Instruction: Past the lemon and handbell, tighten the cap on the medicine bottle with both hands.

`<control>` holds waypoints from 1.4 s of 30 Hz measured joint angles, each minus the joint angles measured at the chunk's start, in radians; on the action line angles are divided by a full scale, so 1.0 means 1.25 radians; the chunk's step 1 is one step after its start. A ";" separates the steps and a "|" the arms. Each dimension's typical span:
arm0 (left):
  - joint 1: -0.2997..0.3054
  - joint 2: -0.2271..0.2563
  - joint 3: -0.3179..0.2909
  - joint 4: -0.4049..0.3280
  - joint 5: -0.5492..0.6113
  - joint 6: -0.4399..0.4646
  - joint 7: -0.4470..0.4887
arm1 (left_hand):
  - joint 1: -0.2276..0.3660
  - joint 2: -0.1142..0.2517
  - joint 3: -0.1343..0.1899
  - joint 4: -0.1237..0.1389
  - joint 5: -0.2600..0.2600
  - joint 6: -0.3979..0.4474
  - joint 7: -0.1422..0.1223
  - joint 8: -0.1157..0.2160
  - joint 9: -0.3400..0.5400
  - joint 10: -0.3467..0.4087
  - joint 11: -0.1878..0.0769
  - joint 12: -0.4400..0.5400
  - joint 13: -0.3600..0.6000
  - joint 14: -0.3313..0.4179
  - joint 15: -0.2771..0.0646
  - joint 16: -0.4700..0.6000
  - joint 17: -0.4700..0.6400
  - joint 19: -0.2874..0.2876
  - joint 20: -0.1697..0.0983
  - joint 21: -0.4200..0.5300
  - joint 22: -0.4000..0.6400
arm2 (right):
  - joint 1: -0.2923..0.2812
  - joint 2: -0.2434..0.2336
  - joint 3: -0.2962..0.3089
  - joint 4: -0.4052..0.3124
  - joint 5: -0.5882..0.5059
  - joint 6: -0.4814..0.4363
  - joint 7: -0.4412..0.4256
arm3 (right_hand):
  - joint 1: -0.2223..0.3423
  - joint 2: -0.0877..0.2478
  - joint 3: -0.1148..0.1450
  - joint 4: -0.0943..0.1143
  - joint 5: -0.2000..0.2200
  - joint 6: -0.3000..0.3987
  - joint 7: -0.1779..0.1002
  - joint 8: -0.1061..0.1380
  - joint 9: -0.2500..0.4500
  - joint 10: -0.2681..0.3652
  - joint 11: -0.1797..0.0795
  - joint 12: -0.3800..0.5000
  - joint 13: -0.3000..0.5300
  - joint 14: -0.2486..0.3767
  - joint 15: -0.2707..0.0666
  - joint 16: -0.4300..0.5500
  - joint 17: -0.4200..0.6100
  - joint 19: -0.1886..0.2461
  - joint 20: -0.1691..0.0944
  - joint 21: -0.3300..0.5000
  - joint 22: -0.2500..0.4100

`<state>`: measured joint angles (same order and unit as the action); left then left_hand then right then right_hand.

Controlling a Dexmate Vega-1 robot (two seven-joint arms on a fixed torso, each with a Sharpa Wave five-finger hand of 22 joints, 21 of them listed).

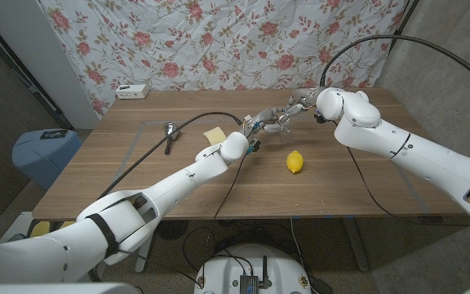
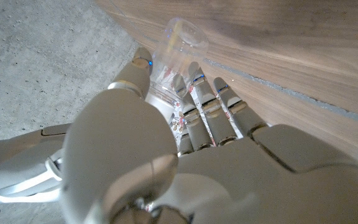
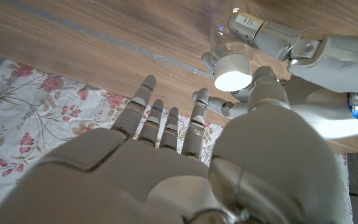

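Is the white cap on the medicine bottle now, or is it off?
On. The right wrist view shows the white cap sitting on the clear bottle, which the left hand holds. How tight it is, cannot tell.

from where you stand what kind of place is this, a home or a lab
Probably a makeshift lab or test room rather than a home. A floral cloth hangs as a backdrop behind the wooden table, the wall and floor are bare concrete, and cables trail across the table.
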<state>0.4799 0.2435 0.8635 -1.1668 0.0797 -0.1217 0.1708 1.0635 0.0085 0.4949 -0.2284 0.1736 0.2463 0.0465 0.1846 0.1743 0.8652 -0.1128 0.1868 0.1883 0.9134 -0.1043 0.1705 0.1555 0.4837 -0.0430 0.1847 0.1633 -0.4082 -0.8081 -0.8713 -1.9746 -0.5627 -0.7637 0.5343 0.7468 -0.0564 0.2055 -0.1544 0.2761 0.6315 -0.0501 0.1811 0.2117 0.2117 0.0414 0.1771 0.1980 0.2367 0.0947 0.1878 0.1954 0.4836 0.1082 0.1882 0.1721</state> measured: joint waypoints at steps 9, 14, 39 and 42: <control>0.004 0.002 0.000 -0.007 0.004 0.014 0.002 | 0.000 0.000 0.000 0.000 -0.001 0.000 0.000 0.000 0.000 0.000 0.000 0.002 0.000 0.000 0.000 0.000 0.000 0.000 0.000 0.000 0.000 | 0.032 -0.013 -0.013 -0.007 -0.002 -0.003 0.038 | 0.016 0.001 0.007 -0.007 -0.011 -0.027 -0.004 0.000 0.000 -0.018 -0.001 0.000 0.000 -0.013 0.007 0.000 0.000 -0.007 0.007 -0.003 0.000; 0.006 0.003 0.000 -0.010 0.004 0.016 0.003 | 0.000 0.000 0.000 0.000 -0.001 0.000 0.000 0.000 0.000 0.000 0.000 0.002 0.000 0.000 0.000 0.000 0.000 0.000 0.000 0.000 0.000 | 0.041 -0.013 -0.020 -0.007 -0.007 -0.003 0.054 | 0.025 0.004 0.015 -0.008 -0.017 -0.034 -0.011 0.000 0.000 -0.025 -0.003 0.000 0.000 -0.019 0.010 0.000 0.000 -0.015 0.007 -0.003 0.000; 0.009 0.005 -0.001 -0.014 0.004 0.019 0.005 | 0.002 -0.002 0.000 0.000 0.001 0.000 0.000 0.000 0.000 0.000 0.000 0.001 0.000 0.000 0.000 0.000 0.000 0.000 0.000 0.000 0.000 | 0.042 -0.002 -0.026 0.005 -0.018 0.005 0.059 | 0.061 0.011 0.034 -0.008 -0.039 0.029 -0.042 0.033 0.004 -0.029 -0.013 0.009 0.000 -0.020 0.003 0.004 0.000 -0.015 0.007 -0.003 0.000; 0.009 0.005 -0.001 -0.014 0.004 0.019 0.005 | 0.002 -0.002 0.000 0.000 0.000 0.000 0.000 0.000 0.000 0.000 0.000 0.000 0.000 0.000 0.000 0.000 0.000 0.000 0.000 0.000 0.000 | 0.040 -0.001 -0.025 0.006 -0.018 0.006 0.057 | 0.064 0.007 0.039 -0.008 -0.041 0.042 -0.044 0.036 0.004 -0.026 -0.016 0.009 0.000 -0.020 -0.004 0.004 0.000 -0.013 0.005 0.001 0.000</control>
<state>0.4911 0.2501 0.8627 -1.1848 0.0848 -0.0978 0.1772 1.0666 0.0054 0.4949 -0.2284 0.1739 0.2463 0.0465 0.1846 0.1744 0.8650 -0.1129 0.1870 0.1881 0.9134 -0.1043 0.1704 0.1558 0.4837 -0.0431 0.1847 0.1632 -0.3584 -0.8097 -0.9019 -1.9667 -0.5858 -0.7563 0.6060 0.8269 -0.0472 0.2539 -0.1642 0.2246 0.6844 -0.1055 0.2263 0.2165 0.1790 0.0211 0.1888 0.1977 0.2120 0.0901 0.1928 0.1956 0.4671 0.1142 0.1896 0.1724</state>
